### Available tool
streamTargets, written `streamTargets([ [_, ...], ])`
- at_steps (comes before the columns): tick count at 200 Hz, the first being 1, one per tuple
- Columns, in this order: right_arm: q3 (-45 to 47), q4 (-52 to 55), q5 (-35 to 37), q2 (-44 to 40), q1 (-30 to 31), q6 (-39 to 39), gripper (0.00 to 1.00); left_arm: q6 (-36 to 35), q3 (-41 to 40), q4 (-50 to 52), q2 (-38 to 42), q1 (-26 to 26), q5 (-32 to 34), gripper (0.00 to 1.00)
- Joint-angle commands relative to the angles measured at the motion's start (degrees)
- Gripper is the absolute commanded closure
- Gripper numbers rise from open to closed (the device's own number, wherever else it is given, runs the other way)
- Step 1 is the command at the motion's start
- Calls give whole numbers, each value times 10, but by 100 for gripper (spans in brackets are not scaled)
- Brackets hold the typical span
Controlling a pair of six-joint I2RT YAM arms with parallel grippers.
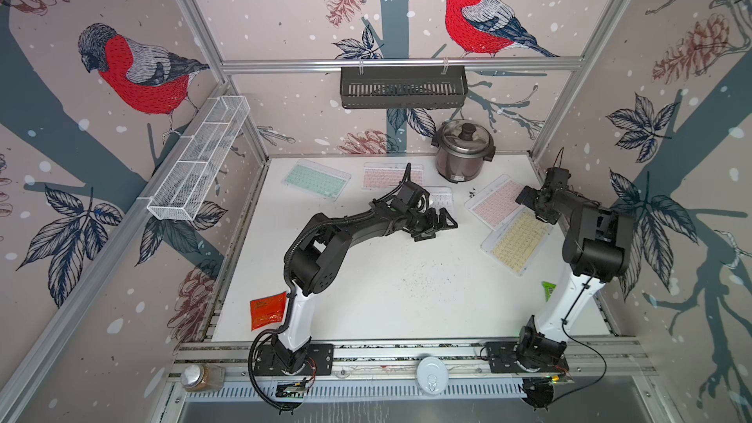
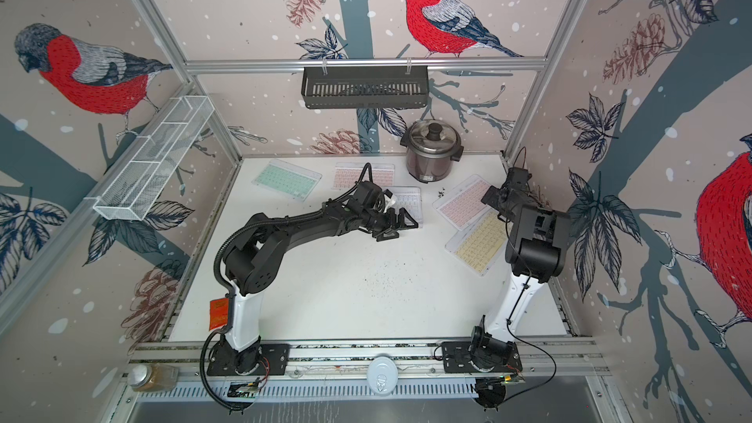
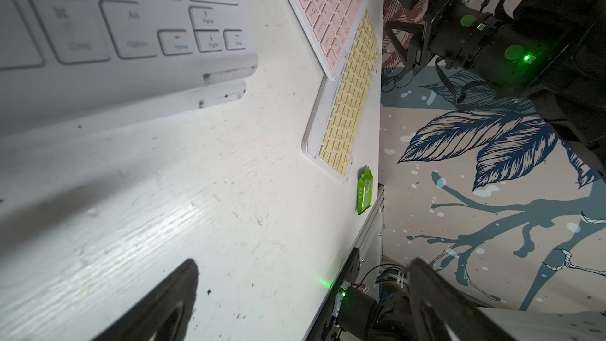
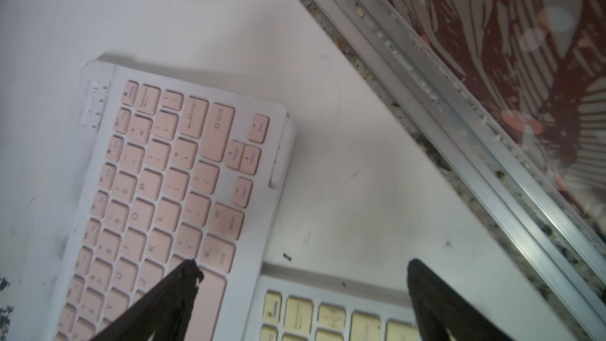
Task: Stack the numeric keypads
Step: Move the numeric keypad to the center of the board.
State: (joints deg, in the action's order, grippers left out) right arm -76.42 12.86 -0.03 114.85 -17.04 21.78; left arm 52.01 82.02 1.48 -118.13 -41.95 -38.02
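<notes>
Flat, white-framed pink keypad (image 4: 157,191) abuts yellow keypad (image 4: 328,319) — both under the right gripper (image 4: 301,264), jaws wide, empty; left gripper (image 3: 303,262) gapes empty.

Bright even light, soft shadows, blurred wrist close-ups, distorted wide-angle edges.

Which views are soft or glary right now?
Left wrist: white keypad close and soft, sheen on the table. Right wrist: pink keypad legible, slightly soft. Top views: even light, fairly sharp, frame posts splay from the wide lens.
</notes>
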Motion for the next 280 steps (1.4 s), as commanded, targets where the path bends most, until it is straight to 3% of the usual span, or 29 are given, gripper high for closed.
streamTargets([
  [1,-16,-24,-24,18,-2,-16,0,-14,9,7,-8,0,-16,1],
  [19,-19,-35,-65,32,-12,-7,0,-29,22,29,-13,0,-6,1],
  [72,15,-37,-79,42,-14,3,0,-36,27,42,-11,3,-4,1],
  [97,71,-54,-101,9,-2,19,0,-35,25,44,-6,4,-4,1],
  [184,228,-67,-67,-103,63,56,0,-41,-15,43,41,4,8,1],
  [223,282,-46,-51,-166,111,87,0,-50,-44,54,72,8,17,1],
  [280,368,-25,-38,-275,220,151,0,-60,-153,51,136,31,12,1],
])
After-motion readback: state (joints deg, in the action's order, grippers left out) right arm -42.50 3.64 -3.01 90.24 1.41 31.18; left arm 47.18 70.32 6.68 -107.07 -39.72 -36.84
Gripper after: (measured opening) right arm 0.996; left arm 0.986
